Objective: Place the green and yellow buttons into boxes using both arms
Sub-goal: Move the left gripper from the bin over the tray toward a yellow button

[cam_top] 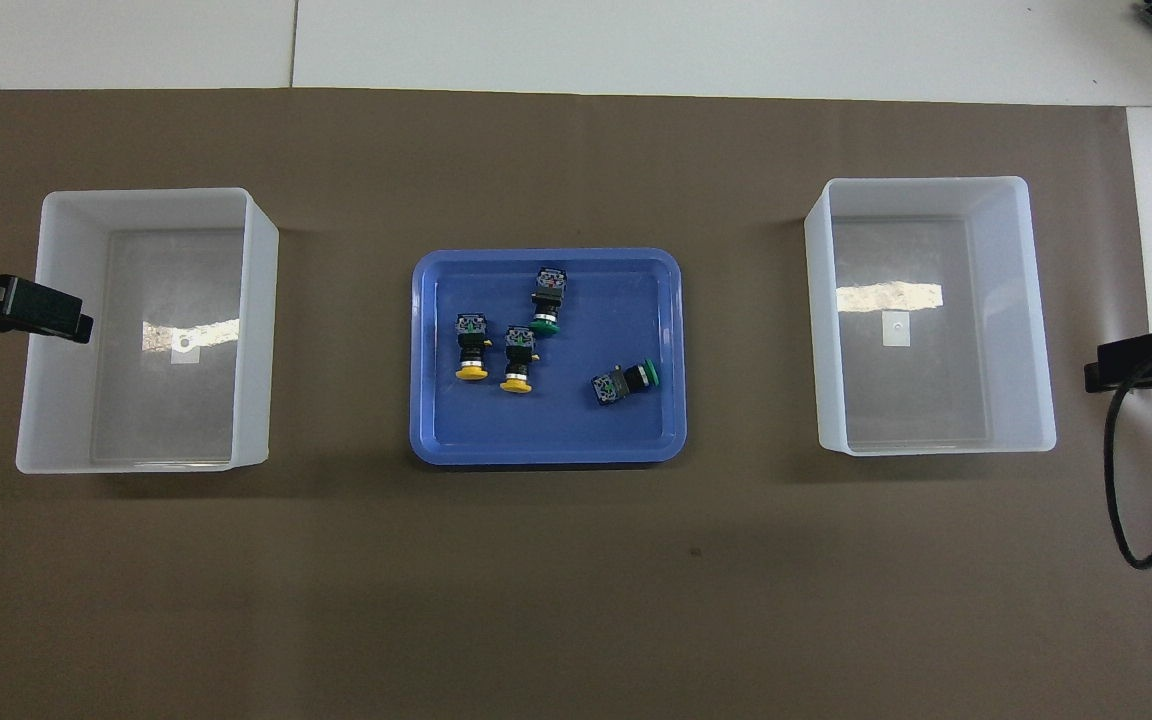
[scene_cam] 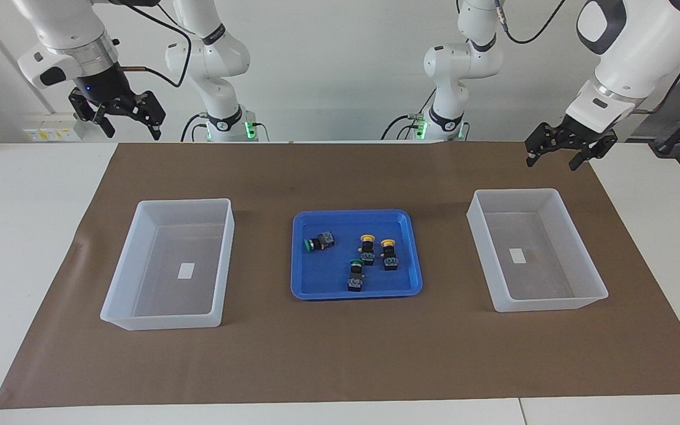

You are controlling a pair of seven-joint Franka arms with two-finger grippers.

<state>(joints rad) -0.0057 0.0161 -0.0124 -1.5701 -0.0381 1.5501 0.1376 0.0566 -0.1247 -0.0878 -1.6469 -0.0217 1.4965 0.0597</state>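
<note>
Four buttons lie on their sides in the blue tray [scene_cam: 298,289] at mid-table: two green ones [scene_cam: 318,242] [scene_cam: 356,274] and two yellow ones [scene_cam: 367,248] [scene_cam: 388,252]. In the overhead view the green ones [cam_top: 546,298] [cam_top: 626,382] and the yellow ones [cam_top: 472,350] [cam_top: 517,362] show too. One box [scene_cam: 163,321] [cam_top: 1036,320] stands toward the right arm's end and the other box [scene_cam: 546,302] [cam_top: 258,330] toward the left arm's end. Each holds only a white label. My right gripper [scene_cam: 130,127] [cam_top: 1136,365] and left gripper [scene_cam: 555,158] [cam_top: 46,312] hang open and empty, high beside their boxes.
A brown mat [scene_cam: 340,354] covers the white table under the tray and both boxes. A black cable [cam_top: 1126,500] hangs from the right arm. Both arm bases stand at the robots' edge of the table.
</note>
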